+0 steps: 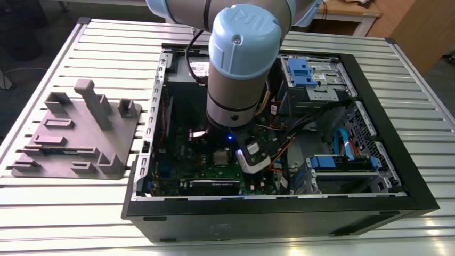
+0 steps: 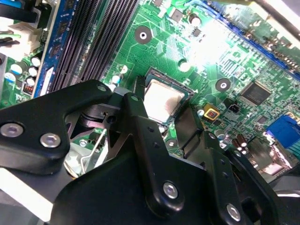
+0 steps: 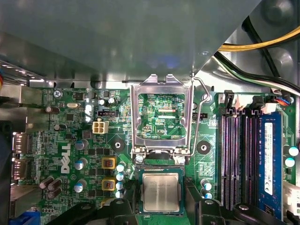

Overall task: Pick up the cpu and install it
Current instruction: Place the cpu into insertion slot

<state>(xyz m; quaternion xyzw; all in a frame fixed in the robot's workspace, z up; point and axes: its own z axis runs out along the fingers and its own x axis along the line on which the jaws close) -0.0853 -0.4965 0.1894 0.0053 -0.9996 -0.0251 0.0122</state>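
The jaws stand apart, 1 on each side of the cpu (image 3: pixel 161 192), not clamped on it. The cpu lies flat in its socket (image 3: pixel 138 187) on the motherboard (image 3: pixel 70 140), just beside the flipped-open metal frame (image 3: pixel 161 80). An uneven squeeze could tilt it and harm the socket, and a sideways drift could scrape the frame's hinge or the small capacitors (image 3: pixel 120 176). Memory slots (image 3: pixel 236 154) lie near 1 side and the case (image 1: pixel 284 218) hems the arm, so free room is straight up.
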